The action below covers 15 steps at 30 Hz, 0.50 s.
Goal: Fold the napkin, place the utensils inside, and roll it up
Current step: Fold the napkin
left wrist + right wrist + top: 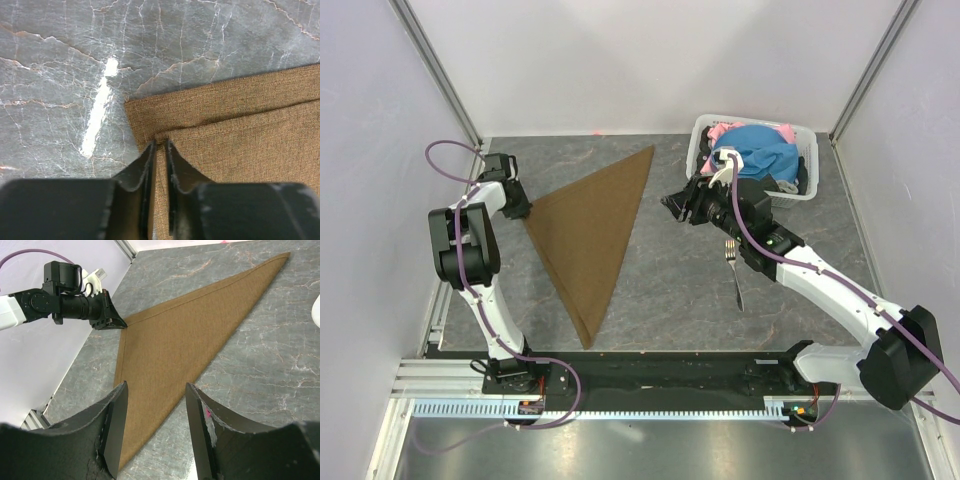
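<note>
The brown napkin (595, 220) lies folded into a triangle on the grey table, left of centre. My left gripper (527, 210) sits at its left corner, jaws nearly closed on the corner of the top layer (160, 150). The napkin (240, 130) fills the right of the left wrist view. My right gripper (672, 208) is open and empty, hovering just right of the napkin (185, 335), its jaws (155, 385) about half open. The left gripper also shows in the right wrist view (117, 324). The silver fork (733, 268) lies on the table under the right arm, tines pointing away.
A white basket (802, 190) with blue and pink clothes (760, 150) stands at the back right, just behind the right wrist. White walls enclose the table on three sides. The right arm crosses above the fork.
</note>
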{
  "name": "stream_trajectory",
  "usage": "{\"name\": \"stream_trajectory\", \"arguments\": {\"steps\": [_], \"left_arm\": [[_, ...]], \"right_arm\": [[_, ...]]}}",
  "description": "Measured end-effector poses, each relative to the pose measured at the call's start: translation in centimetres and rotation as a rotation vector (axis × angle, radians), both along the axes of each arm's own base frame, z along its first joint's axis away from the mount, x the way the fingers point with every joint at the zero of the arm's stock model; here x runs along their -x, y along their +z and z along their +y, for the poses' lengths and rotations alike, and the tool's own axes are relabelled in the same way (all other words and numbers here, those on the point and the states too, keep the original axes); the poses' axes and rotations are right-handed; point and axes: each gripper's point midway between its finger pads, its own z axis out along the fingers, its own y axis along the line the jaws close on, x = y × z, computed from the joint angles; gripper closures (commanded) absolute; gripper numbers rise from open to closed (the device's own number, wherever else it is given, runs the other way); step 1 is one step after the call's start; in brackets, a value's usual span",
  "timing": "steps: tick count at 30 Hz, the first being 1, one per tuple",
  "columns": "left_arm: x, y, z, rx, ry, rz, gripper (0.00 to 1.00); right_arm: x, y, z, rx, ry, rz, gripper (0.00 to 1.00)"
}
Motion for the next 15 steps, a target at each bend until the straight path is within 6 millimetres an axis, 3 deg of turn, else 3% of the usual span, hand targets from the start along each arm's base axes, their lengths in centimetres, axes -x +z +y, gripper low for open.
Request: {"name": "stream_trajectory", "arguments": {"steps": [5, 15], "left_arm": [[-0.06, 0.05, -0.03, 0.001, -0.001, -0.002, 0.98], [-0.09, 0.07, -0.04, 0.001, -0.002, -0.002, 0.98]], "right_arm": [[-0.01, -0.03, -0.01, 0.001, 0.000, 0.001, 0.43], [0.07, -0.32, -0.07, 0.007, 0.000, 0.011, 0.43]]}}
